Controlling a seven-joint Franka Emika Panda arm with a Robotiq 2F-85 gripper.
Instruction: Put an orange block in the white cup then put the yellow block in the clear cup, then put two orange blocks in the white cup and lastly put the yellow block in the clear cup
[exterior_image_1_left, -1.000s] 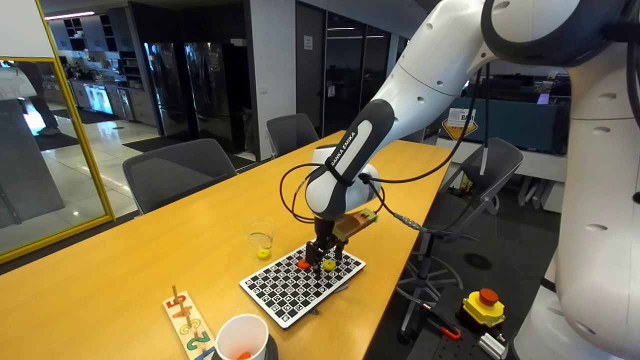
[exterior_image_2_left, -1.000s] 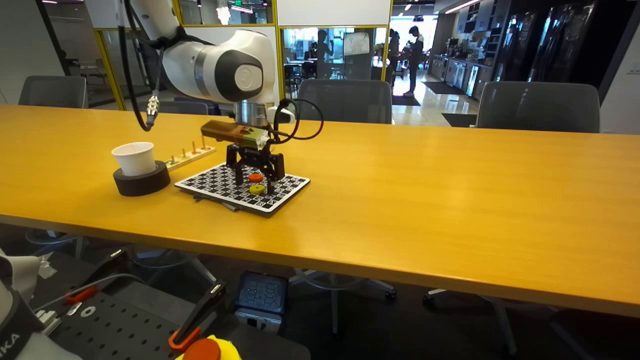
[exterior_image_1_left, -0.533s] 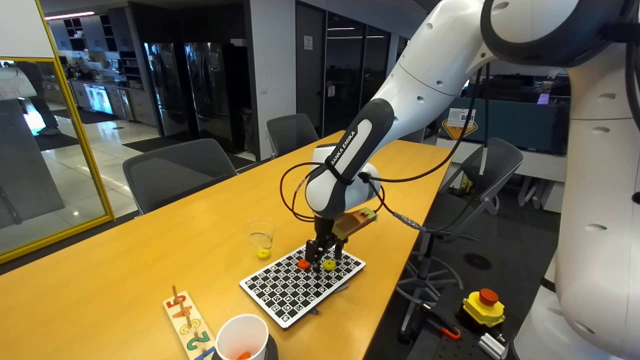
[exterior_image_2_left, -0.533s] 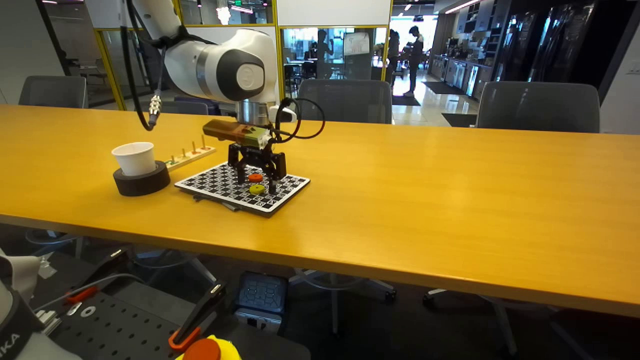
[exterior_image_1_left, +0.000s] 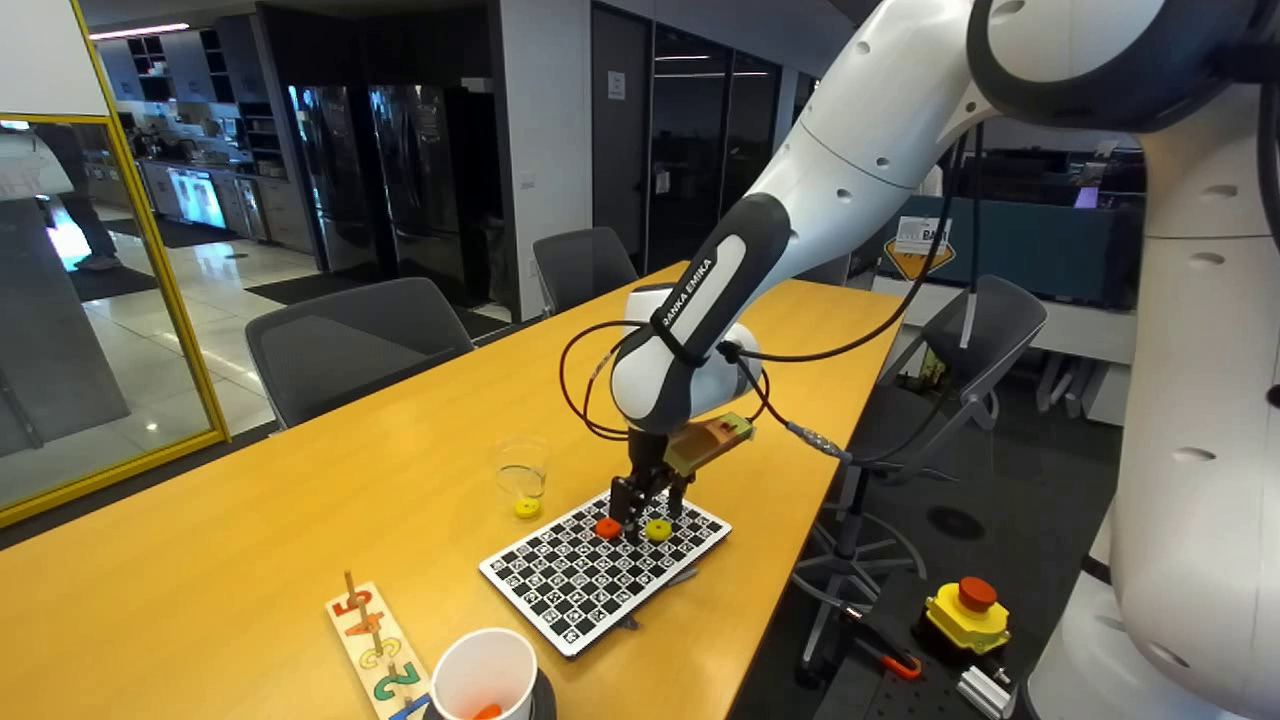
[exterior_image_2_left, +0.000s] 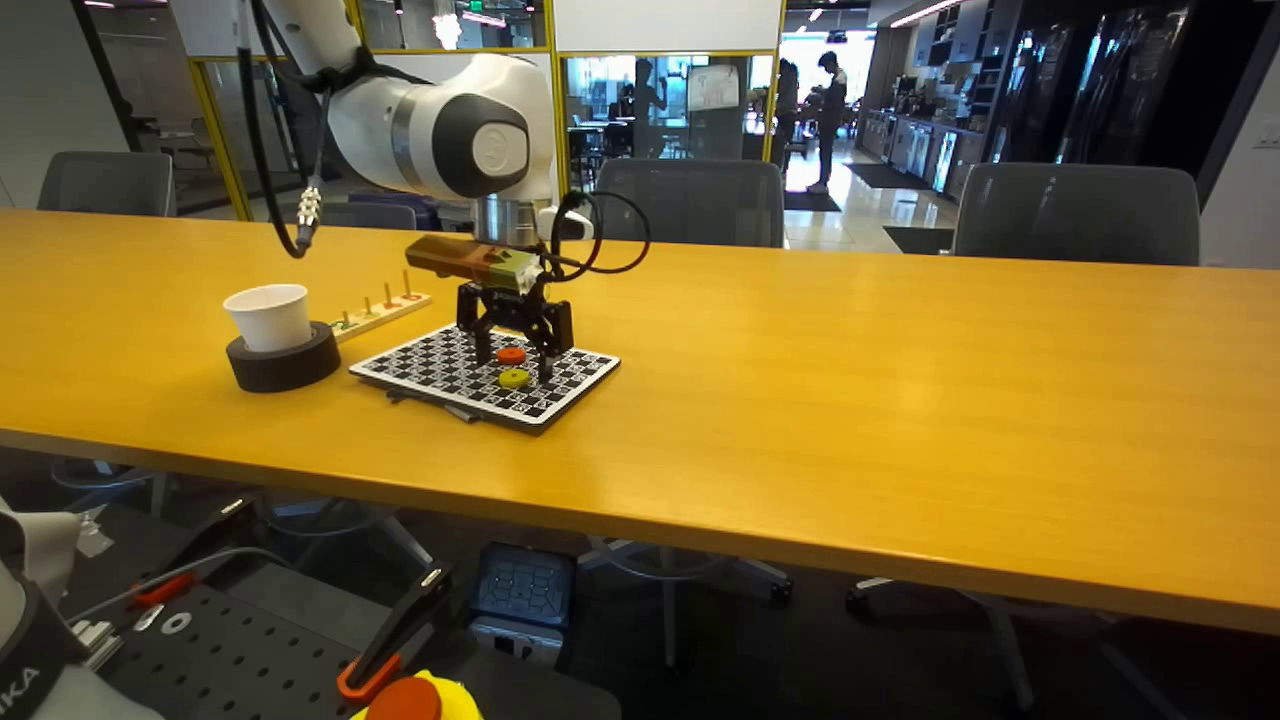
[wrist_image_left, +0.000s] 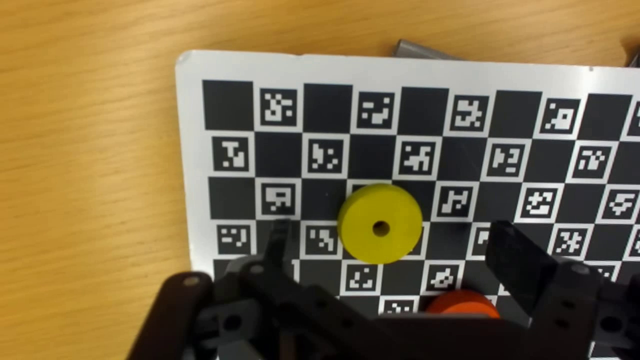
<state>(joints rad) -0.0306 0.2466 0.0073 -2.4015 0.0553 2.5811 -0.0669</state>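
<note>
Plainly, we have the gripper (wrist_image_left: 390, 232) released: its two fingers stand wide apart, with the yellow block (wrist_image_left: 365, 225) showing between them in the wrist view, clear of both. They point down, low over the checkered board (wrist_image_left: 280, 67); whether the tips touch it, we cannot tell. Near the yellow block on that same board we find an orange block (wrist_image_left: 462, 302), partly hidden by the gripper's frame.

Above the fingers, we make out a brown-and-green housing (exterior_image_2_left: 475, 262) jutting sideways and a silver collar (exterior_image_2_left: 505, 222). The wrist (exterior_image_2_left: 490, 150) is bent so that the hand hangs downward; from it the forearm (exterior_image_1_left: 850, 170) slants up to a high elbow (exterior_image_1_left: 1060, 60), and the upright column (exterior_image_1_left: 1190, 420) stands beside the table (exterior_image_1_left: 250, 560).

Farther out, we spot the clear cup (exterior_image_1_left: 520, 470) near the board, a second yellow block (exterior_image_1_left: 527, 508) at its base, inside or not we cannot tell. The white cup (exterior_image_2_left: 268, 320) stands upright in a black ring (exterior_image_2_left: 285, 368), an orange piece (exterior_image_1_left: 488, 712) showing within, and the numbered peg strip (exterior_image_2_left: 380, 317) lies just beside.
</note>
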